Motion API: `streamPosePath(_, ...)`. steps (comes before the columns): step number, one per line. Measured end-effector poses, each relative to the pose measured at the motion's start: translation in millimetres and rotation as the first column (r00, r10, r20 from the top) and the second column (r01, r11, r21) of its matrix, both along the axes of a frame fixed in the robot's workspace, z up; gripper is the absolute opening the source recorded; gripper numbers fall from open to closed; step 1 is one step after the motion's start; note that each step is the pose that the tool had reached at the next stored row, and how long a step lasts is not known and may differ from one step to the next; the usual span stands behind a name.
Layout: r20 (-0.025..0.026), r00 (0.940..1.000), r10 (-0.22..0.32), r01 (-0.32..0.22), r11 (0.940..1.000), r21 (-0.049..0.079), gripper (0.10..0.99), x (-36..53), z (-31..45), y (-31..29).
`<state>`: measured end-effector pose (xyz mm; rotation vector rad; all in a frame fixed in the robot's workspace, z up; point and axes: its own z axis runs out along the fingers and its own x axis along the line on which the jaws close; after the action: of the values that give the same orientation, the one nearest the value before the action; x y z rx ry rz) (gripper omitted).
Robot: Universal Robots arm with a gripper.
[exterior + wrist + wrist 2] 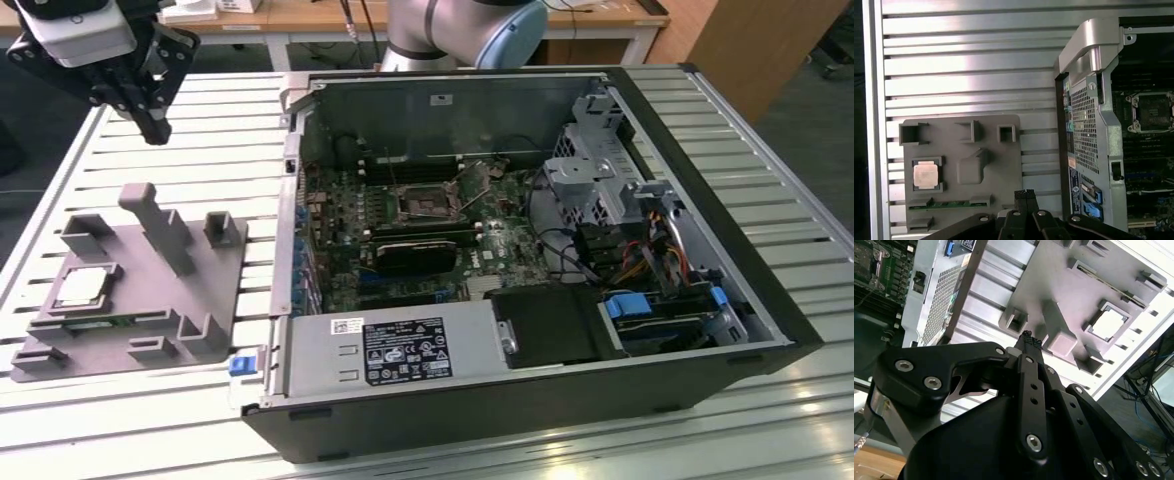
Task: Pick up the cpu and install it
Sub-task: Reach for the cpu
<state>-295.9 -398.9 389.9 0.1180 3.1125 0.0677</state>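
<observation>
Near the bench's (200, 110) edge the cpu (83, 287) lay in its grey tray (160, 300); our gripper (156, 130) hung above, pressed together.

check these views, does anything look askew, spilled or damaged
Nothing stands out. The cpu lies flat and square in its pocket on the grey holder. The open computer case rests on its side on the slatted table. The tool hangs near the holder, shut and empty. No spills or damage show.

Bright overhead light, glare on slatted table (954, 70), cpu (1109, 322) washed white, case (400, 110) dim
</observation>
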Motion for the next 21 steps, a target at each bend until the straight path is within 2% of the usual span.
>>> streamPosePath(13,0.0,1.0,0.0,0.0,1.0,0.0,0.106,-16.4,-0.8,0.0)
streamPosePath(18,-0.0001,1.0,0.0,0.0,1.0,0.0,0.106,-25.7,-1.2,0.0)
streamPosePath(21,0.0,1.0,0.0,0.0,1.0,0.0,0.106,-34.9,-1.4,0.0)
